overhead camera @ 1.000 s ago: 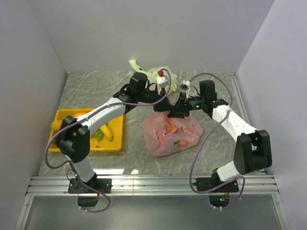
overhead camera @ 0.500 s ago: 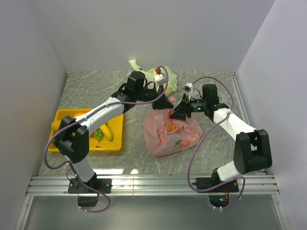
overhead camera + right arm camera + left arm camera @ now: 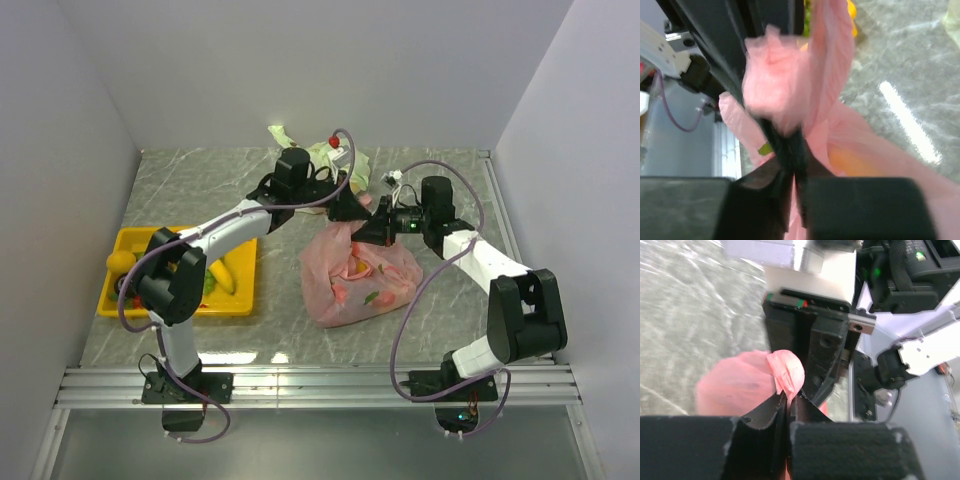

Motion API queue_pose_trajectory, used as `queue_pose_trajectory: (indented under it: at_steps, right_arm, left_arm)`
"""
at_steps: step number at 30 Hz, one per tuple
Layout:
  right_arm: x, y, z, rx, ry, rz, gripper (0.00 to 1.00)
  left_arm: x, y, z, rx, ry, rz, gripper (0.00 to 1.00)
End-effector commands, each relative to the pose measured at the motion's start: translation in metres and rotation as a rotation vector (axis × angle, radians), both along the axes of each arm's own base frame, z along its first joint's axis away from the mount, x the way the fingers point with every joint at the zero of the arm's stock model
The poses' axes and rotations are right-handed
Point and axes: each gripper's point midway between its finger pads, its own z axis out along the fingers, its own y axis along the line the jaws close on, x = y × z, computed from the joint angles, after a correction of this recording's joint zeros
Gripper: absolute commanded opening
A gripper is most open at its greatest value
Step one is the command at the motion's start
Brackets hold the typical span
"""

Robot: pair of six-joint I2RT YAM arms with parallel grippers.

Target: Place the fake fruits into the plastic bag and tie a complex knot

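Note:
The pink plastic bag lies mid-table with fake fruits showing through its skin. Above its gathered top my two grippers meet. My left gripper is shut on a fold of a pink handle, with the right arm's black fingers right behind it. My right gripper is shut on another pink strip of the bag, and an orange fruit glows through the plastic beside it. More fake fruits, a banana and green grapes, lie in the yellow tray.
The yellow tray sits at the left of the table, with a round orange fruit at its far left corner. A pale green-and-white knotted bag lies at the back, behind the left wrist. White walls close in the table on three sides.
My left gripper has moved right toward the right gripper, pinching the pink handle. The right gripper shut on the bag's strip. The bag's top is drawn up tighter.

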Motion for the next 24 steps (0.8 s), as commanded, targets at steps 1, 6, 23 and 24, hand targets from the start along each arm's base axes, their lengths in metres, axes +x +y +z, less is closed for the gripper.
queue_pose_trajectory:
  at_steps: [1, 6, 23, 24]
  right_arm:
    - [-0.002, 0.006, 0.012, 0.032, -0.04, 0.03, 0.03]
    - [-0.003, 0.004, 0.004, 0.006, -0.019, 0.035, 0.0]
    - [-0.014, 0.002, 0.011, -0.016, -0.036, 0.069, 0.0]
    - [-0.015, 0.002, 0.011, -0.018, -0.033, 0.073, 0.0]
  left_arm:
    - [0.007, -0.007, 0.033, -0.06, -0.055, 0.014, 0.13]
    - [0.01, 0.011, 0.064, -0.056, -0.142, 0.028, 0.35]
    - [-0.06, 0.09, 0.019, 0.252, -0.235, 0.092, 0.75]
    - [-0.058, 0.087, 0.015, 0.262, -0.249, 0.097, 0.74]
